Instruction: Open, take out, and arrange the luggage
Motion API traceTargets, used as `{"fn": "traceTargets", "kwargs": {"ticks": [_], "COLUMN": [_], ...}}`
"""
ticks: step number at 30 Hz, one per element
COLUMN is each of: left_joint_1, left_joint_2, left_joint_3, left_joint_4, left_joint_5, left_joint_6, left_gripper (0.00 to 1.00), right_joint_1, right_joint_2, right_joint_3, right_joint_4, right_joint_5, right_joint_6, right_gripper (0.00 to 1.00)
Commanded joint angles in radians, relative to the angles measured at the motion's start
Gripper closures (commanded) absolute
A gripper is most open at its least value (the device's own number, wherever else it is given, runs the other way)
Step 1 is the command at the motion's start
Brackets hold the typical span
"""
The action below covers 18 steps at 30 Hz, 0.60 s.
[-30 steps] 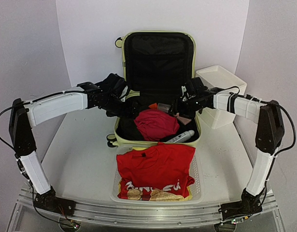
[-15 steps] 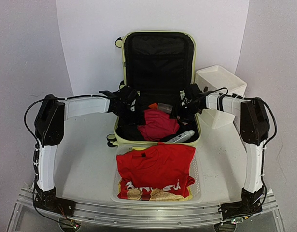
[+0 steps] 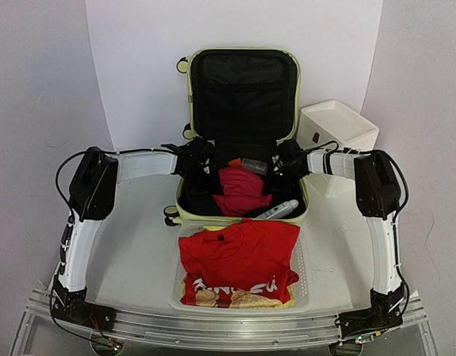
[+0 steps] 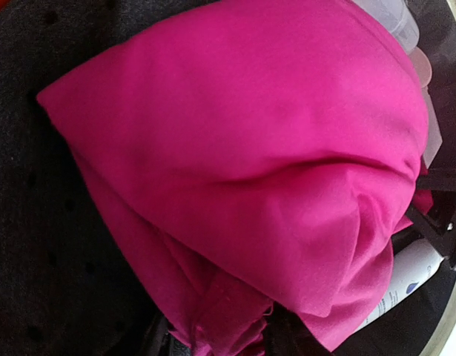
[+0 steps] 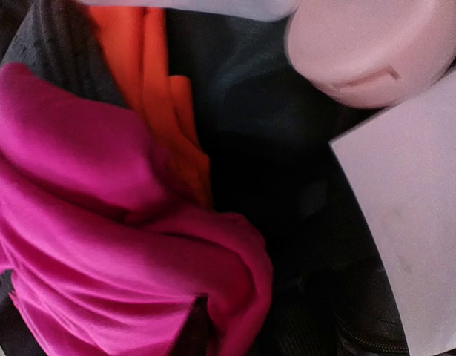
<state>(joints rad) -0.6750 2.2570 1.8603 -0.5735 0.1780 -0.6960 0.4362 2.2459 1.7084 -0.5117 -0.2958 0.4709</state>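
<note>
The luggage [image 3: 235, 220] lies open on the table, its pale yellow-green lid upright and its black lining showing. A bunched magenta cloth [image 3: 239, 189] fills the middle of the lower half. My left gripper [image 3: 211, 172] reaches in from the left. In the left wrist view the magenta cloth [image 4: 242, 148] is bunched between the dark fingers of the left gripper [image 4: 220, 341], which is closing on it. My right gripper [image 3: 276, 172] reaches in from the right. In the right wrist view the right gripper [image 5: 202, 334] is closing on a fold of the cloth [image 5: 79, 245].
A white mesh basket [image 3: 305, 274] holding a red T-shirt [image 3: 239, 259] stands in front of the suitcase. A white drawer box [image 3: 339, 130] sits at the back right. Inside the case lie a white tube [image 3: 276, 210], an orange item [image 5: 150, 89] and a pink-capped bottle [image 5: 376, 44].
Both arms have swung inward and reached into the suitcase. Both grippers have gone from open to closing on the magenta cloth, one on each side.
</note>
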Motion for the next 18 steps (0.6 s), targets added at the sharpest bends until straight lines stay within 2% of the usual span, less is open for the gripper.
{"fn": "traceTargets", "kwargs": {"ticks": [1,5,8,10,18], "left_joint_1": [0.001,0.000,0.000,0.000,-0.001], "left_joint_2": [0.001,-0.009,-0.011,-0.019,-0.126], "left_joint_3": [0.039,0.038,0.044,0.039,-0.046], "left_joint_4": [0.061,0.073,0.078,0.077,0.079], "left_joint_5": [0.008,0.021,0.048,0.051,-0.066], "left_joint_6": [-0.026,-0.029,-0.029,-0.030,-0.024], "left_gripper": [0.61,0.56,0.38,0.32,0.31], "right_joint_1": [-0.002,-0.002,-0.002,-0.002,-0.002], "right_joint_2": [-0.051,-0.112,-0.146,-0.164,-0.178], "right_joint_3": [0.039,0.008,-0.005,-0.010,-0.012], "right_joint_4": [0.021,0.027,0.029,0.029,0.029], "right_joint_5": [-0.033,-0.043,-0.056,-0.061,-0.066], "right_joint_6": [0.002,-0.001,-0.002,-0.004,-0.007], "right_gripper": [0.99,1.00,1.00,1.00,1.00]}}
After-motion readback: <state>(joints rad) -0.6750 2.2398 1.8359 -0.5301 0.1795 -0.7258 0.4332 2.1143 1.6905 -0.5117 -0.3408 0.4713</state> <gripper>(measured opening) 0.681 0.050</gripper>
